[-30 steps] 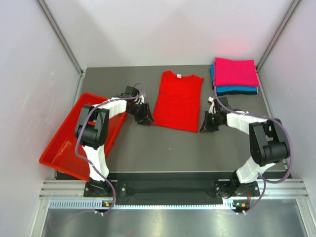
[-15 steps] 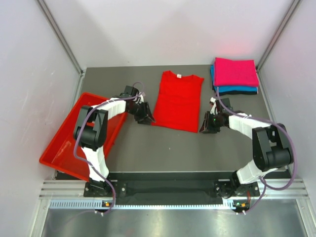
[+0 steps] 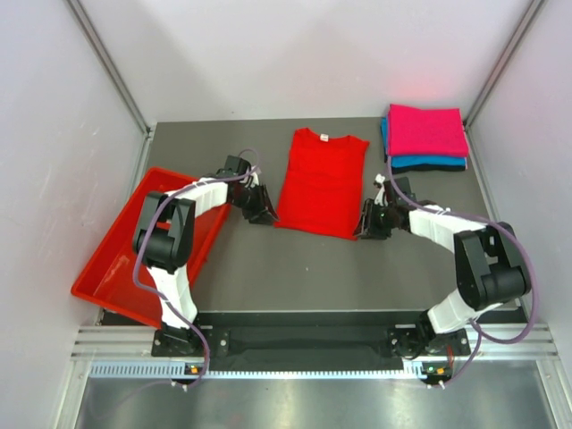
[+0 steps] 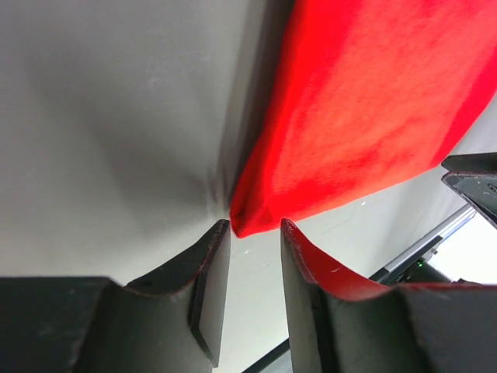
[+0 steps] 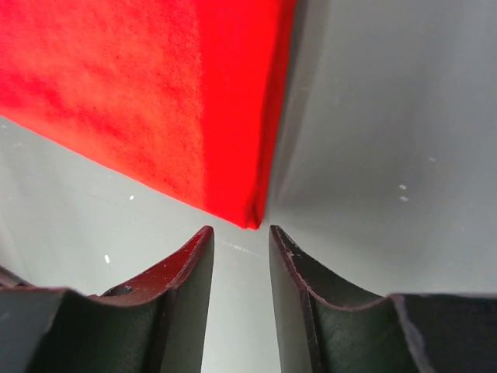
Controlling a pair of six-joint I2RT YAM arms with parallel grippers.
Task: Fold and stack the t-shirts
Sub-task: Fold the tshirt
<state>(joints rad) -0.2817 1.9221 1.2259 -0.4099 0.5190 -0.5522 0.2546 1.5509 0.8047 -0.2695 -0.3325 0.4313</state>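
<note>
Red t-shirt [image 3: 322,183] lies flat in the middle of the desk [image 3: 295,277], sleeves turned in to a long panel, hem toward the arms. The left fingers [image 4: 213,260] and right fingers [image 5: 190,268] stand parted and grasp nothing, one pair at each hem corner. The step in hand looks like straightening the shirt before the hem-to-collar fold. Next, both should slide onto the corners, clench and pull them slightly toward the arms, then let go. The wrist views show each corner just off the fingertips. Only the overhead view shows the magenta-pink shirt [image 3: 427,130] stacked on the teal-blue shirt [image 3: 429,164] at far right, and the tray [image 3: 107,277] at left.
</note>
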